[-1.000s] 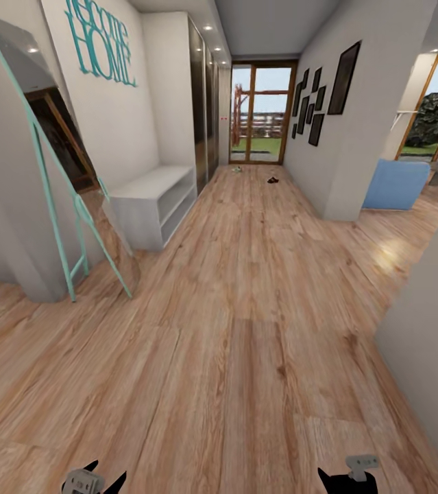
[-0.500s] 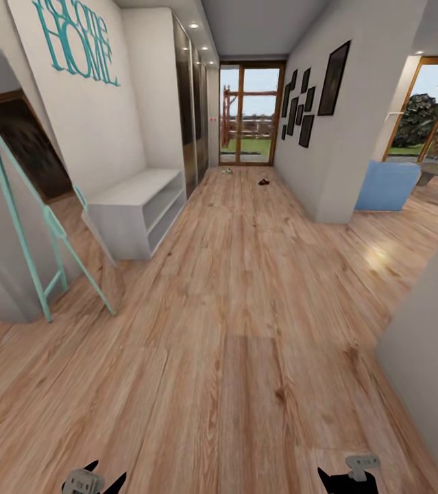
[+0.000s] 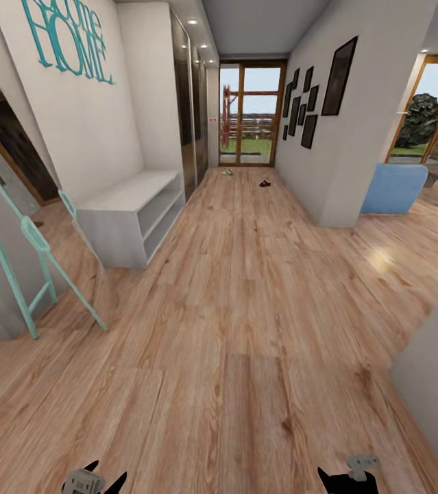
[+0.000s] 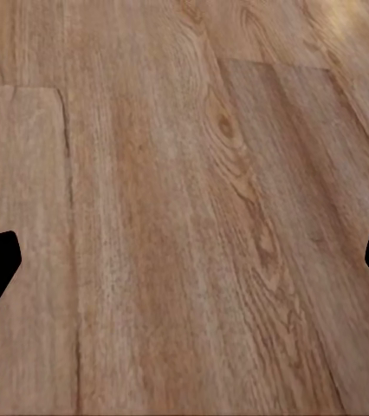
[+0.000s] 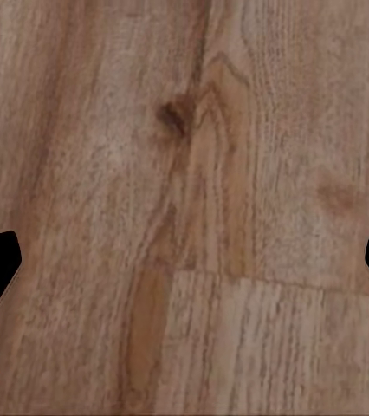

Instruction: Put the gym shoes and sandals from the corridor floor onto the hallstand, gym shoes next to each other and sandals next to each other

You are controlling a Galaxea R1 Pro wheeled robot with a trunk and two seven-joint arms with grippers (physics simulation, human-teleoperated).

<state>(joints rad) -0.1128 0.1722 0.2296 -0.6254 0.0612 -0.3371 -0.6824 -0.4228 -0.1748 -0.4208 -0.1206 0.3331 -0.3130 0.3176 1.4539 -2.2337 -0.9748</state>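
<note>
You are looking down a corridor over its wood floor (image 3: 246, 329), with the glass door (image 3: 249, 113) at the far end as your landmark. Just in front of that door, a small pale object (image 3: 226, 171) lies on the floor; it may be a gym shoe, but it is too small to tell. A little nearer you than the door, and toward the wall with the black frames (image 3: 308, 103), lies a small dark object (image 3: 264, 183), possibly a sandal. The two are apart from each other.

Well nearer than the door, against the wall with the teal lettering (image 3: 68, 41), stands a pale grey bench (image 3: 133, 213) with two open tiers. Nearer again leans a teal-framed mirror (image 3: 20, 233).

Your left gripper (image 4: 184, 269) is spread wide above bare floor, holding nothing. Your right gripper (image 5: 184, 269) is likewise spread wide over the planks, empty.
</note>
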